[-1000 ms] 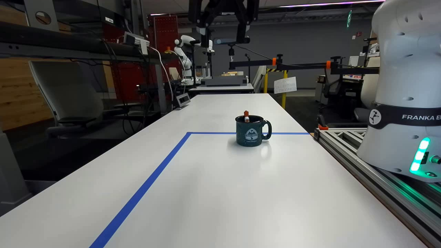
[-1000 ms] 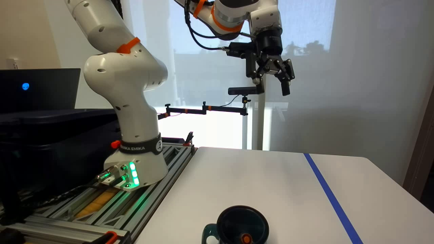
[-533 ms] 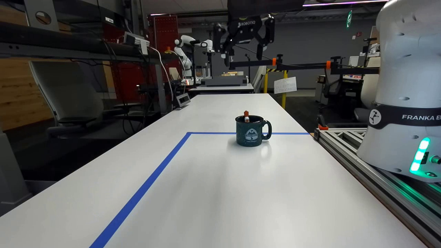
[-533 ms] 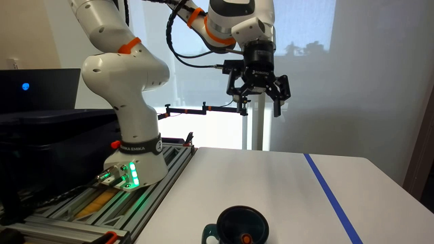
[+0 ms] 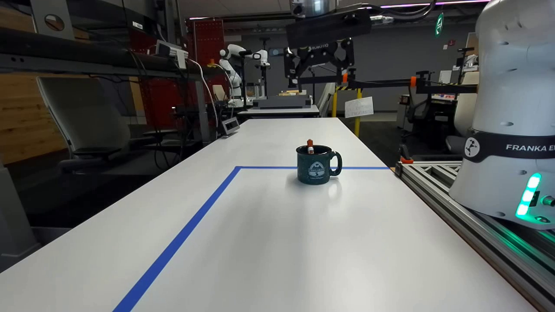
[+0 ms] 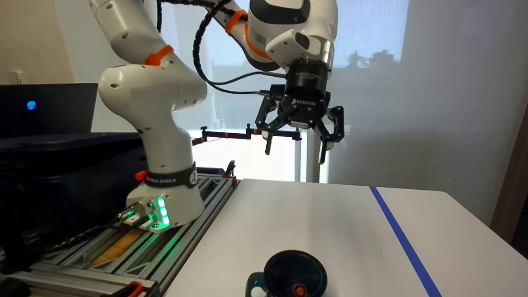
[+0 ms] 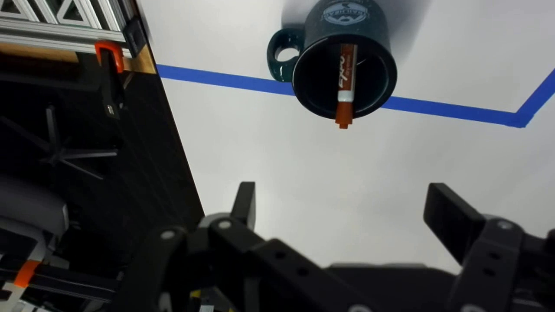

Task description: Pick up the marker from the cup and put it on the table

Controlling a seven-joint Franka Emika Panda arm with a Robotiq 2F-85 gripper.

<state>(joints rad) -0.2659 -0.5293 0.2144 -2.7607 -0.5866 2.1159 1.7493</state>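
Observation:
The dark teal cup (image 5: 307, 173) stands upright on the white table (image 5: 260, 242). It also shows in an exterior view (image 6: 270, 268), cut by the lower edge, and in the wrist view (image 7: 377, 26). The reddish-brown marker (image 5: 310, 146) stands leaning in the cup, its cap above the rim. Its cap end shows in an exterior view (image 6: 300, 291) and most of its body in the wrist view (image 7: 346, 82). My gripper (image 6: 295, 157) is open and empty, high above the table, beyond the cup in one exterior view (image 5: 320, 86). In the wrist view its fingers (image 7: 342, 195) are wide apart, below the marker.
Blue tape (image 7: 217, 78) runs under or beside the cup. The railed bench (image 6: 218, 206) with the robot base (image 5: 498, 182) borders the table. A black camera arm (image 5: 381, 82) stands behind. A small grey device (image 5: 230, 125) sits at the table's far edge.
The gripper has come down and turned from tilted to pointing more downward. It has moved right in one exterior view and left in another. Cup and marker have not moved.

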